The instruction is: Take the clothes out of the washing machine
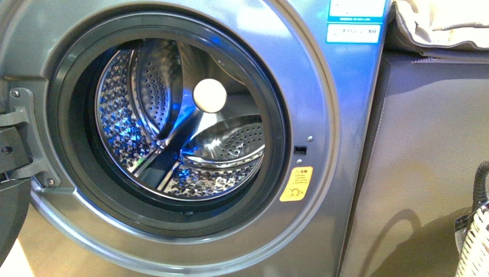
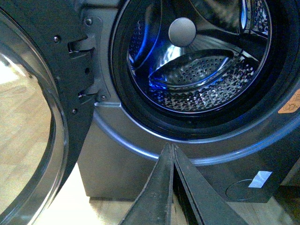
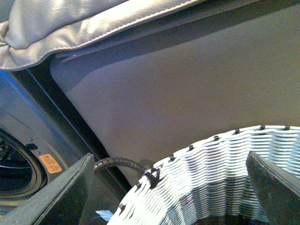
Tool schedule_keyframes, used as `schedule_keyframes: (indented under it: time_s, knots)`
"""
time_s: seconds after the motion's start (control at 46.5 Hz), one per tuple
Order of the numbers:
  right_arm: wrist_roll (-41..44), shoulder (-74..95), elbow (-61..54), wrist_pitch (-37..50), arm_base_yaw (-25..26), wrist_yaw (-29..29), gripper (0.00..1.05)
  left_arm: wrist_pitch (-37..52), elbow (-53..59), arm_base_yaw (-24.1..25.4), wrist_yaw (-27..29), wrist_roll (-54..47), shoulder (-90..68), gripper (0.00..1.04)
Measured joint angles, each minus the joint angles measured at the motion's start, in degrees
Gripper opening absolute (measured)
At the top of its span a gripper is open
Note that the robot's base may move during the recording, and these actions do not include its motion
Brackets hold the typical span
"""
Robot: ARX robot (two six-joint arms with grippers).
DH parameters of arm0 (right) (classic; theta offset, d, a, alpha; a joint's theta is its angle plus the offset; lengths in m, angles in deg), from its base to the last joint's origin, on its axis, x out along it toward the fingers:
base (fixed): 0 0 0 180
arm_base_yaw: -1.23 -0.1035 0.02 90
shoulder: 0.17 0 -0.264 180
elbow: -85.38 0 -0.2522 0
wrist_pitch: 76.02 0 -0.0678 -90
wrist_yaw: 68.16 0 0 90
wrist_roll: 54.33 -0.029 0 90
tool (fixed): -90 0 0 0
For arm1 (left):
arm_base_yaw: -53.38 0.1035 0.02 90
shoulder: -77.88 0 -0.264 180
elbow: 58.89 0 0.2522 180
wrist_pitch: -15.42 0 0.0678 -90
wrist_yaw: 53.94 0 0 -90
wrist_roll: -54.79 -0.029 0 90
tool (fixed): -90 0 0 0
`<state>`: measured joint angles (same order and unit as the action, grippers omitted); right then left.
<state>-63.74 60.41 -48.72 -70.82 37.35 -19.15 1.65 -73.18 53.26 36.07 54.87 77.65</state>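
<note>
The grey washing machine (image 1: 323,173) fills the front view with its door swung open to the left. Its perforated steel drum (image 1: 173,133) shows only bare metal and a pale round hub (image 1: 209,95). No clothes show in any view. In the left wrist view my left gripper (image 2: 172,149) is shut and empty, its tips low in front of the machine, just under the drum opening (image 2: 201,61). The open glass door (image 2: 28,131) hangs beside it. My right gripper (image 3: 168,157) is open, its fingers straddling the rim of a white woven basket (image 3: 211,178).
The basket (image 1: 476,242) stands at the machine's right, against a flat grey-brown panel (image 1: 427,144). A pale leather cushion (image 3: 70,28) lies on top of that panel. A dark ribbed handle (image 3: 117,161) curves off the basket rim. Wooden floor (image 2: 108,211) lies below the machine.
</note>
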Motion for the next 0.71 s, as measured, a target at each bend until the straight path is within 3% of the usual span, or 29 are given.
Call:
schedule_keyframes:
  time_s: [0.151, 0.258, 0.516, 0.581, 0.645, 0.71]
  knots:
    - [0.81, -0.7, -1.29, 2.69, -0.92, 1.05, 0.96, 0.0, 0.0, 0.0, 0.0, -0.02, 0.0, 0.04]
    - [6.8, -6.97, -9.77, 11.32, -6.34, 12.66, 0.7, 0.0, 0.0, 0.0, 0.0, -0.02, 0.0, 0.04]
    - [8.94, -17.9, -19.34, 10.56, -16.2, 21.92, 0.26, 0.0, 0.0, 0.0, 0.0, -0.02, 0.0, 0.04]
    - [9.07, -20.94, -21.55, 9.73, -18.99, 24.63, 0.1, 0.0, 0.0, 0.0, 0.0, 0.0, 0.0, 0.04]
    - [9.29, -22.97, -22.91, 9.05, -20.76, 26.25, 0.01, 0.0, 0.0, 0.0, 0.0, -0.02, 0.0, 0.04]
    - [9.25, -24.87, -24.04, 8.26, -22.38, 27.8, 0.03, 0.0, 0.0, 0.0, 0.0, -0.02, 0.0, 0.04]
